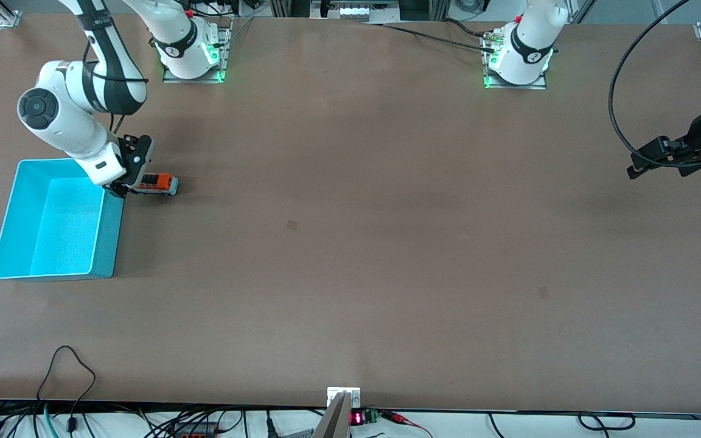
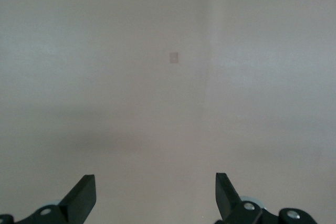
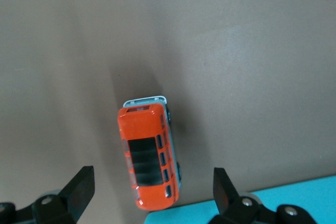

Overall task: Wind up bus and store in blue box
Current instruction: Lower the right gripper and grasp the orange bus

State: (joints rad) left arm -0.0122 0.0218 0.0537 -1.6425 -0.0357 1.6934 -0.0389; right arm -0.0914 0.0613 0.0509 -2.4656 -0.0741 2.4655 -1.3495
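Both grippers' jaws are hanging released: I'm seeing right gripper point(image 3: 152, 190) over one small orange-red toy bus point(image 3: 151, 156) beside one cyan plastic bin point(image 1: 52, 222) at frame's left; left gripper point(image 2: 155, 192) is waiting at frame's right edge.

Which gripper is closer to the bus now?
Right. The right gripper hangs open just above the bus, beside the blue box. The left gripper waits open at the left arm's end of the table.

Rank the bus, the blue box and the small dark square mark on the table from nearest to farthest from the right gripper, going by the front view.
1. The bus: on the table right under the open right gripper.
2. The blue box: beside the bus, at the right arm's end of the table, nearer the front camera.
3. The square mark: toward mid-table, well away toward the left arm's end.
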